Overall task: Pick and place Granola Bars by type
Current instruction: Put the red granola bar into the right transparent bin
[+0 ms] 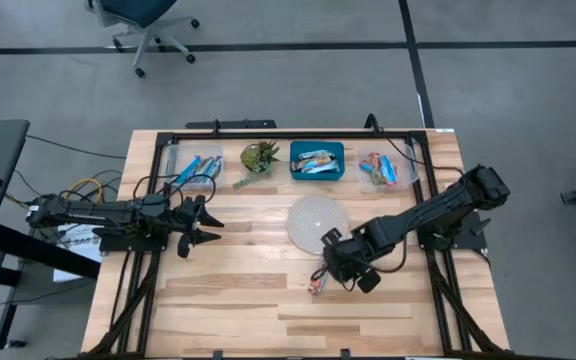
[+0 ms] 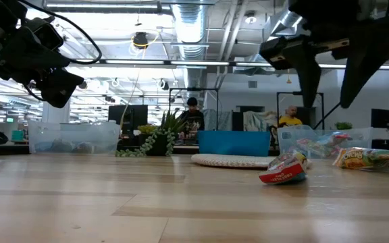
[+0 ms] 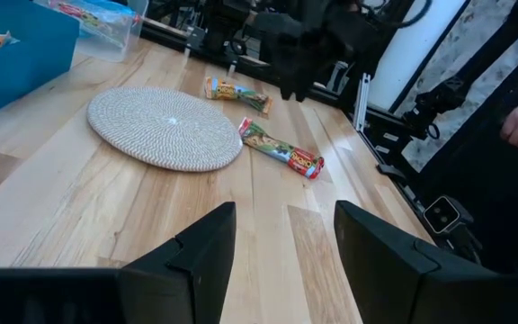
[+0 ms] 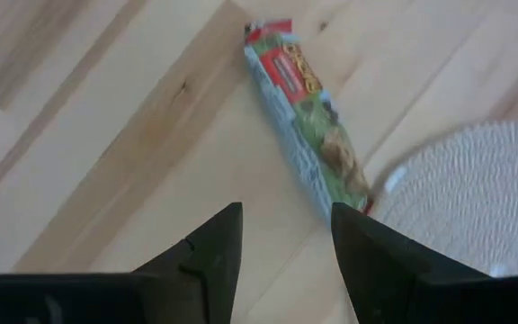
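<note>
Right wrist view: my right gripper [image 4: 281, 238] hangs open above the table [image 4: 106, 135], empty; the green bar [image 4: 308, 126] lies just ahead beside the mat [image 4: 475, 193], its length running away from me, far from my left arm.

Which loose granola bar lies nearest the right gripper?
The green-and-red bar just ahead of the right gripper, beside the woven mat; the other loose bar lies farther off.
</note>
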